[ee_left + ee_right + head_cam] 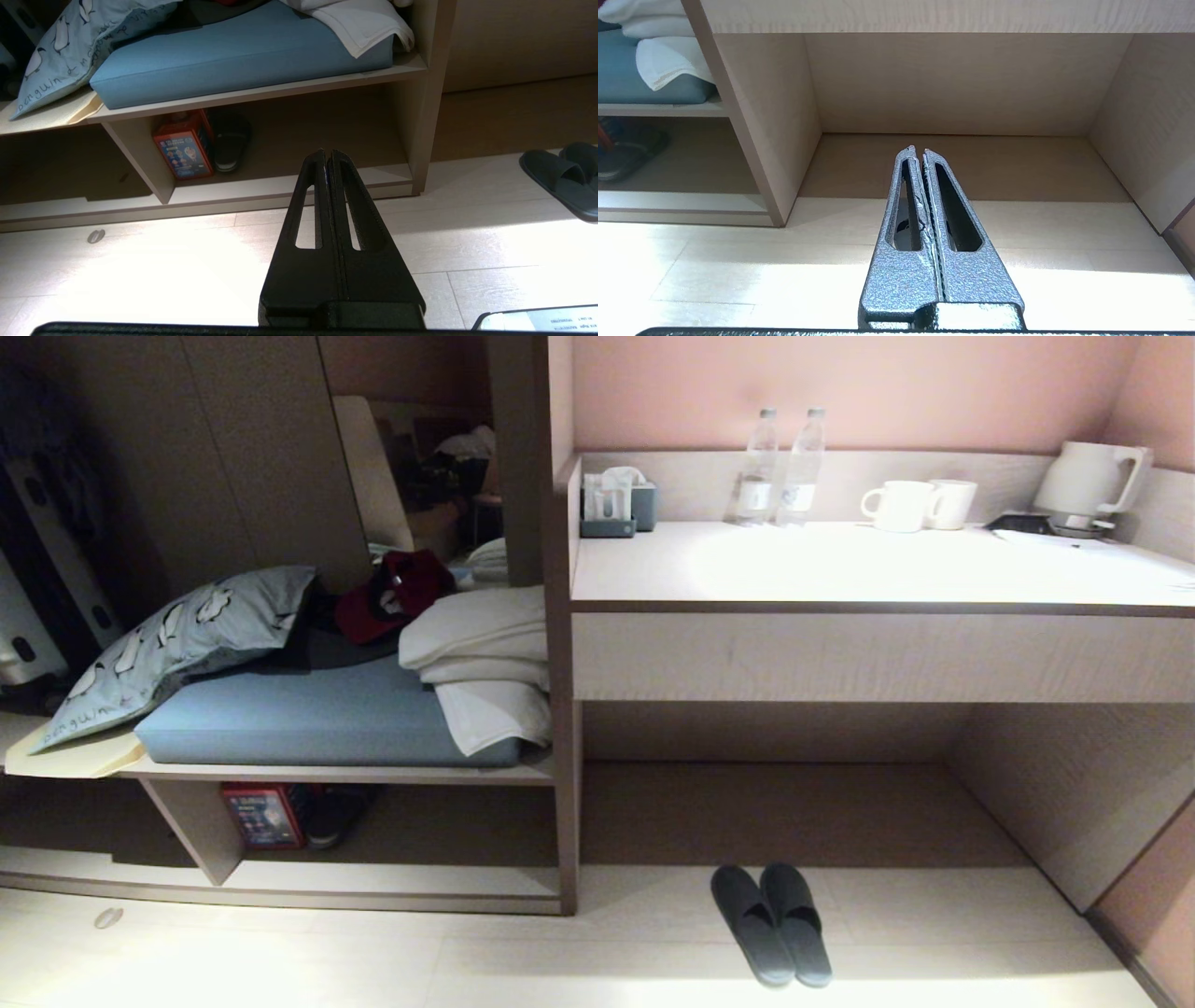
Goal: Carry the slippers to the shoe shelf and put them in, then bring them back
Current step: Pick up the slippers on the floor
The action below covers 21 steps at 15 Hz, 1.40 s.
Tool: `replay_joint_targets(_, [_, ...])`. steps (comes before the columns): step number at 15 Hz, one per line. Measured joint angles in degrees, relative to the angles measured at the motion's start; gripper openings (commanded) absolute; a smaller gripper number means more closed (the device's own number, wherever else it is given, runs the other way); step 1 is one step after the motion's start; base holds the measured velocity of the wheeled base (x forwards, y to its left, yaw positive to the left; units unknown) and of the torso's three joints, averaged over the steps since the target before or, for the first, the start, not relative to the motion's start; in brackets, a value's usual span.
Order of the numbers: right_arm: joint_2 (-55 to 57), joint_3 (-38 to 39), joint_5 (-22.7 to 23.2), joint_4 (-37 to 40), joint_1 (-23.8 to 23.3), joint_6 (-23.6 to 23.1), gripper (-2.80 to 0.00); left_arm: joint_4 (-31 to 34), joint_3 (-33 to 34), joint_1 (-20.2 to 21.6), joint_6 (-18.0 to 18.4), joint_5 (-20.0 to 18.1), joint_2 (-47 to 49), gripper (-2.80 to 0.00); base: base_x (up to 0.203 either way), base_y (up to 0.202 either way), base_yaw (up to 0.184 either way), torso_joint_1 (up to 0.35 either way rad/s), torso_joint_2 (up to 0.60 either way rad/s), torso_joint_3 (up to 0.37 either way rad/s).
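Left gripper [327, 156]: fingers [312, 196] pressed together, nothing between them; held above the pale floor [163, 270], tips toward the shoe shelf [289, 184].

Right gripper [917, 151]: fingers [903, 200] together, empty; held above the floor, tips toward the open desk recess [952, 158].

Slippers [771, 922]: one pair, dark blue-grey, lying side by side and touching on the floor just in front of the desk recess, toes toward it. In the left wrist view the pair [563, 179] lies well off to the side of the left fingers, on the side away from the shelf's red box. In the right wrist view the pair is not clearly seen; only a dark patch shows through the finger slots.

Shoe shelf: low open compartment under the blue cushion [233, 56], with a pale base board and one slanted divider [140, 158]. It lies ahead of the left fingertips. Contents: a red box [184, 147] and a black shoe [231, 140], standing just beside each other near the divider. No slipper inside.

Above the shelf: penguin-print pillow [177, 639], folded white towels [481, 663], a dark red item [392, 593].

Bench [868, 565] above the recess: two water bottles [780, 467], two white mugs [920, 504], a white kettle [1088, 481], a tissue holder [616, 504].

Floor: a small pale oval object [96, 236] lies in front of the shelf base.
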Motion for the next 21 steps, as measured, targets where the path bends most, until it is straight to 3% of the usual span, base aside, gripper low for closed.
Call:
replay_joint_targets(11, [-0.02, 0.00, -0.02, 0.02, 0.00, 0.02, -2.80, -0.07, 0.00, 0.00, 0.02, -0.10, 0.00, -2.80, 0.000, 0.000, 0.000, 0.000, 0.00, -0.005])
replay_joint_targets(21, [-0.02, 0.00, -0.02, 0.00, 0.00, 0.00, -2.80, 0.04, -0.10, 0.00, -0.28, -0.38, 0.02, -2.80, 0.000, 0.000, 0.000, 0.003, 0.00, -0.180])
